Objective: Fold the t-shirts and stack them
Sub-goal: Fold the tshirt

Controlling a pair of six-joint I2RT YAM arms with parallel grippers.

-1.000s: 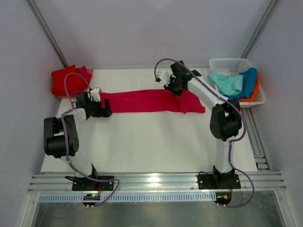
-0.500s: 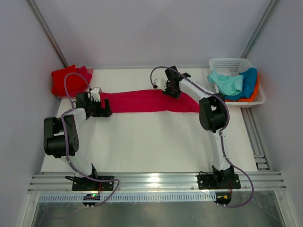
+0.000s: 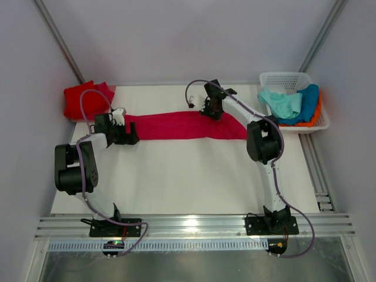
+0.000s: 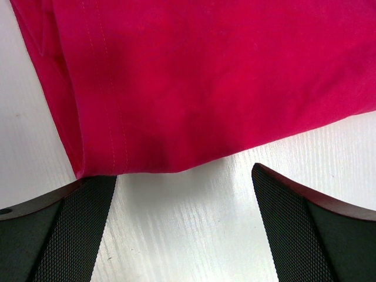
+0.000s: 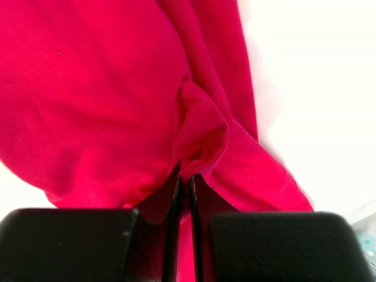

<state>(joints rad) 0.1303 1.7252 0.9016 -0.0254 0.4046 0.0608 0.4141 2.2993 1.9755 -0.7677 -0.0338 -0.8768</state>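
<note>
A crimson-pink t-shirt (image 3: 176, 125) lies in a long folded strip across the back of the white table (image 3: 188, 176). My left gripper (image 3: 133, 136) is open at its left end. In the left wrist view its fingers (image 4: 70, 229) straddle bare table just short of the shirt's hemmed edge (image 4: 205, 76), and the gripper (image 4: 185, 176) is empty. My right gripper (image 3: 212, 110) is shut on a pinched fold of this shirt near its right part. The right wrist view shows cloth (image 5: 88, 88) bunched between the closed gripper (image 5: 185, 176). A folded red t-shirt (image 3: 82, 100) lies at the back left.
A white lattice basket (image 3: 286, 78) stands at the back right with mint-green (image 3: 281, 103), blue (image 3: 307, 100) and orange (image 3: 317, 114) shirts in it. Metal rails run along the table's right and near edges. Both arm bases stand at the near edge.
My right gripper has moved left along the shirt with the fold in it, drawing the shirt's right end a little to the left. The left gripper has not moved.
</note>
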